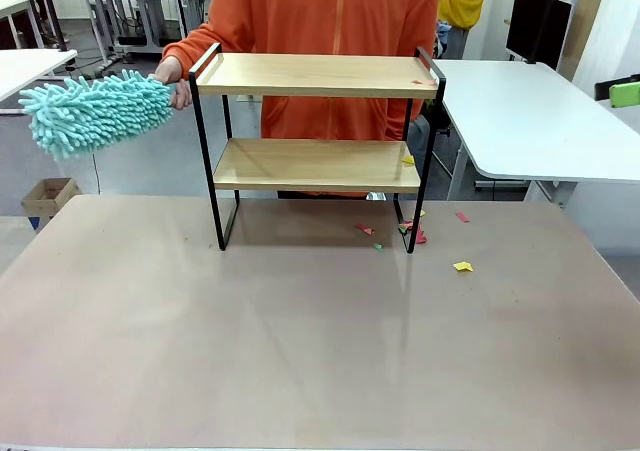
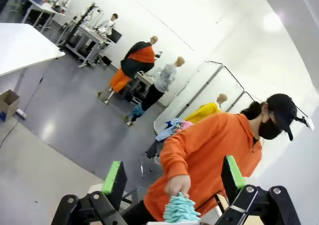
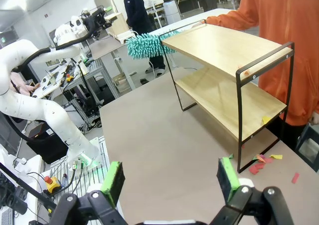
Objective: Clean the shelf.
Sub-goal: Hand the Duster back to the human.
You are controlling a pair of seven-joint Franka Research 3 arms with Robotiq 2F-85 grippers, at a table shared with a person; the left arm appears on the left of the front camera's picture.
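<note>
While the shelf point(image 1: 315, 76) is standing at the far side of the worktop point(image 1: 300, 351), a person's hand point(image 1: 172, 79) is holding a teal duster point(image 1: 90, 111) beside its top board. Both grippers' fingers are standing wide apart, holding nothing: left gripper point(image 2: 174, 177), right gripper point(image 3: 169, 177).

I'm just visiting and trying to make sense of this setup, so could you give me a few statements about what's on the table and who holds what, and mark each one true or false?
1. The person's hand holds the teal duster. True.
2. The shelf lies tipped over on its side. False: it stands upright on the brown table, both boards level.
3. Small coloured paper scraps lie on the table near the shelf's leg on the robot's right. True.
4. The left tool is clamped around the duster. False: its fingers are spread open with nothing between them; the person holds the duster farther off.
5. A yellow scrap sits on the lower board. True.
6. The right tool grips the shelf frame. False: it is open, apart from the shelf.
</note>
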